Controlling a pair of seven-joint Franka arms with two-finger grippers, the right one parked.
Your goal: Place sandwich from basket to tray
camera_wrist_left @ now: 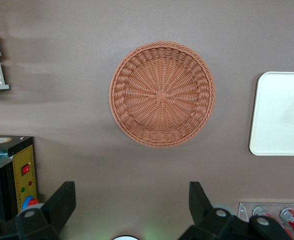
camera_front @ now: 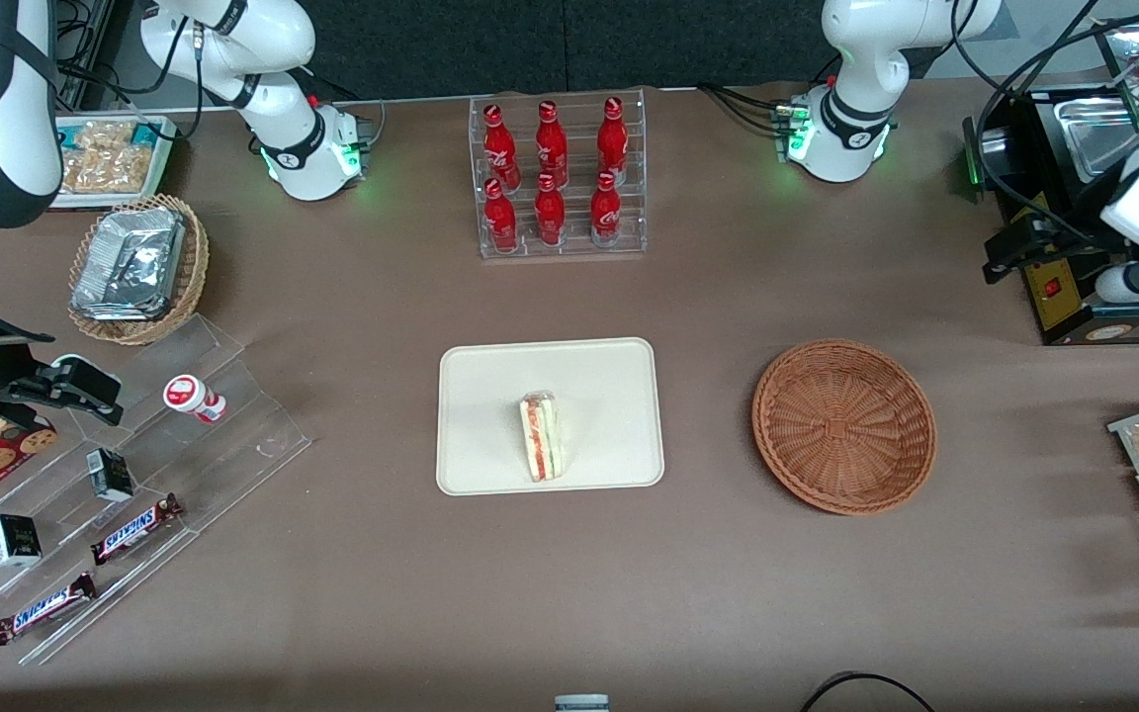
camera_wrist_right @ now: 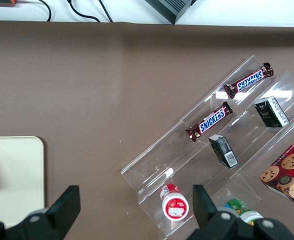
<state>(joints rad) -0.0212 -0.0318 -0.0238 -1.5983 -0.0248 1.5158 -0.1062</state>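
The sandwich (camera_front: 541,436), judged light, soft and easily crushed, is best pinched gently across its bread faces; it lies on the tray (camera_front: 490,396), the basket (camera_front: 843,426) is empty, and the gripper (camera_wrist_left: 129,202) is spread wide near the black appliance.

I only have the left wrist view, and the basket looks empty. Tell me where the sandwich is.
Observer: The sandwich lies on the tray. The basket holds nothing.
Operator: Give me its exact spot on the tray.
Observer: It is inside the rim, on the half nearer the front camera. The striped filling side is showing.
Operator: Now place the gripper for me.
Observer: The gripper, fingers open and empty, hovers over the table. It is farther from the front camera than the basket, close to the black appliance at the working arm's end.
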